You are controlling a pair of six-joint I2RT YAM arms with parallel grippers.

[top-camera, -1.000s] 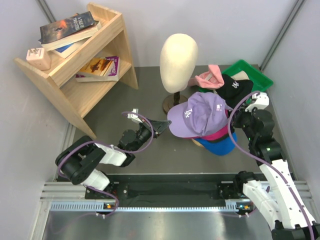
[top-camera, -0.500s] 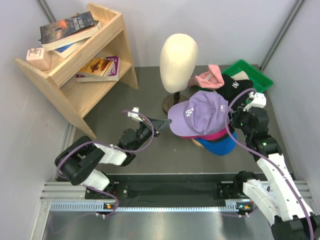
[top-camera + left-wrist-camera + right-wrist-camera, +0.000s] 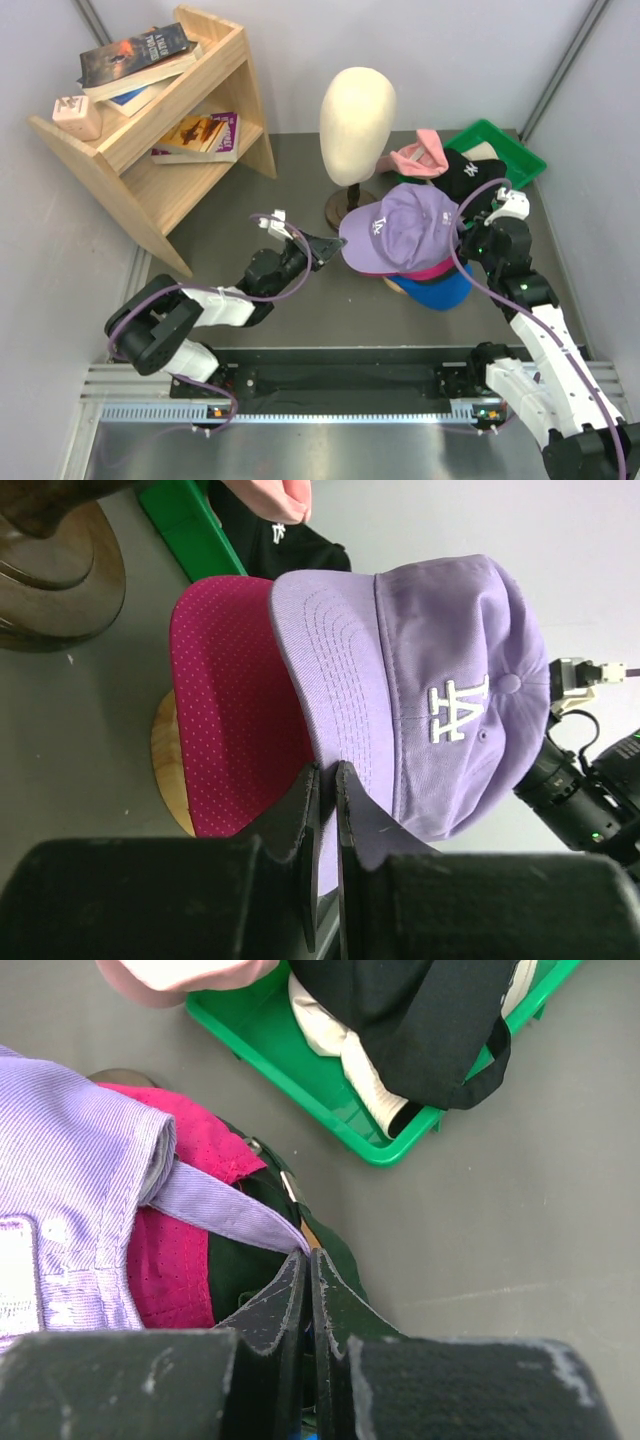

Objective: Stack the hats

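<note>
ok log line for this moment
lavender cap: held atop magenta cap, blue cap | left gripper: shut on brim | right gripper: shut on rear strap

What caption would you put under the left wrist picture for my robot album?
Left gripper pinching the brim of a lavender fabric baseball cap stacked over a magenta dotted cap.

Right of centre on the surface (image 3: 270,210), three caps are stacked on a round stand (image 3: 165,770): the bottom cap (image 3: 440,292), the middle cap (image 3: 430,270) and the top cap (image 3: 405,228). The top cap's brim is pinched by the left tool (image 3: 325,250) at the stack's left, and its strap by the right tool (image 3: 465,235) at the stack's right. A mannequin head (image 3: 357,110) is placed just behind the stack. At the back right a tray (image 3: 515,160) is set, with a logo cap (image 3: 468,175) in it and another cap (image 3: 418,155) draped at its left rim. At the back left, books (image 3: 135,55) are held on a shelf (image 3: 150,180).
</note>
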